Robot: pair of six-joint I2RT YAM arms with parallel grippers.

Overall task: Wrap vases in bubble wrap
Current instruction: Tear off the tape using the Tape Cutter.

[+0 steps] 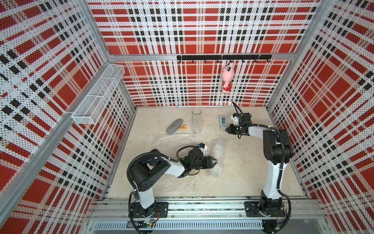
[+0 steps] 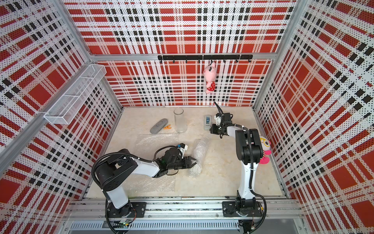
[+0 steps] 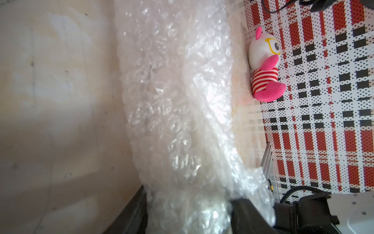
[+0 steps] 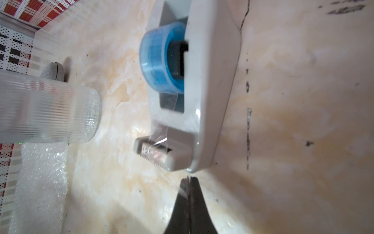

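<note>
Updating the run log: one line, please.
left hand grips bubble-wrap bundle | right hand pinches tape at tape dispenser | glass vase upright, bare

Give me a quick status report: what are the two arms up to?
Left pincer clamped on the bubble-wrap roll. Right pincer shut on the tape end at the dispenser. Glass vase upright, unwrapped, spare sheet flat. Nothing in the way.

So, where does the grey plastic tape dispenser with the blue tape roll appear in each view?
In a top view: grey plastic tape dispenser, far side of the table, right of the clear glass vase.
In a top view: dispenser again right of that vase.
Left wrist: not in it.
Right wrist: the dispenser in the middle, close up.
Shared landmark: the glass vase.
</note>
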